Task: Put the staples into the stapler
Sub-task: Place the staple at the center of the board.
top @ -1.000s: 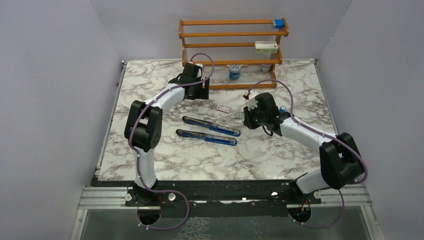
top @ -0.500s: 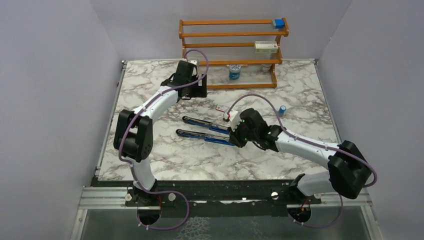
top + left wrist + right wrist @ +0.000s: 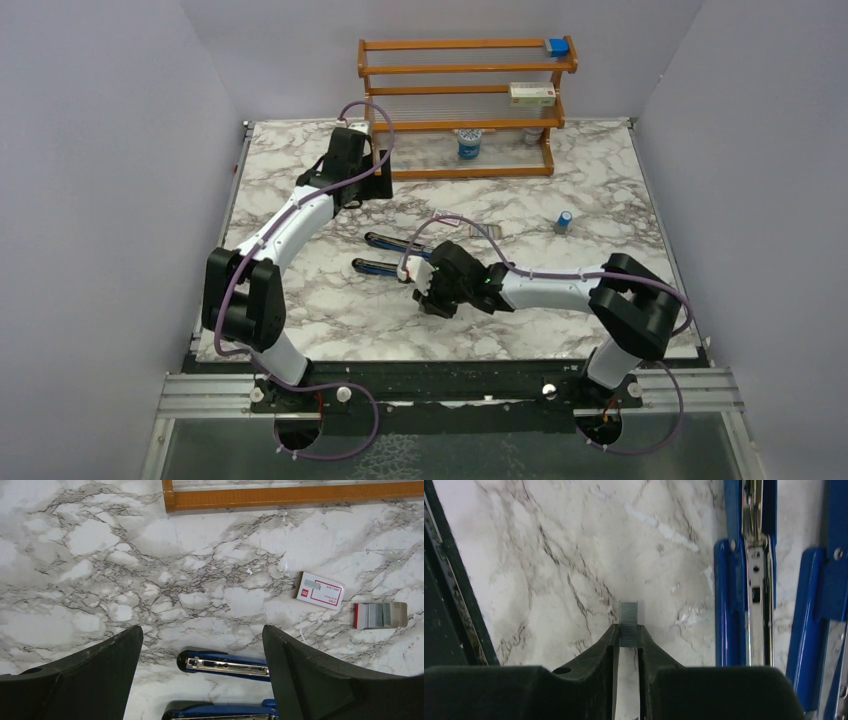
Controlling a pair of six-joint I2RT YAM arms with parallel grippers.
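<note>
Judging from your right fingers (image 3: 601,652) pinching the staples (image 3: 628,617) just beside the stapler (image 3: 726,605), opened flat on the bench (image 3: 549,555), pickup is done — seating them in its channel (image 3: 756,605) remains. Your left fingers (image 3: 95,680) hang spread, empty.

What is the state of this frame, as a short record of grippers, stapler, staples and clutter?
left gripper: open, empty, above the table
right gripper: shut on staples, held over bare table beside the stapler
stapler: opened out flat, both arms lying on the table
box: on the table, apart from the stapler
tray: next to the box
stage: staples not yet in the stapler
</note>
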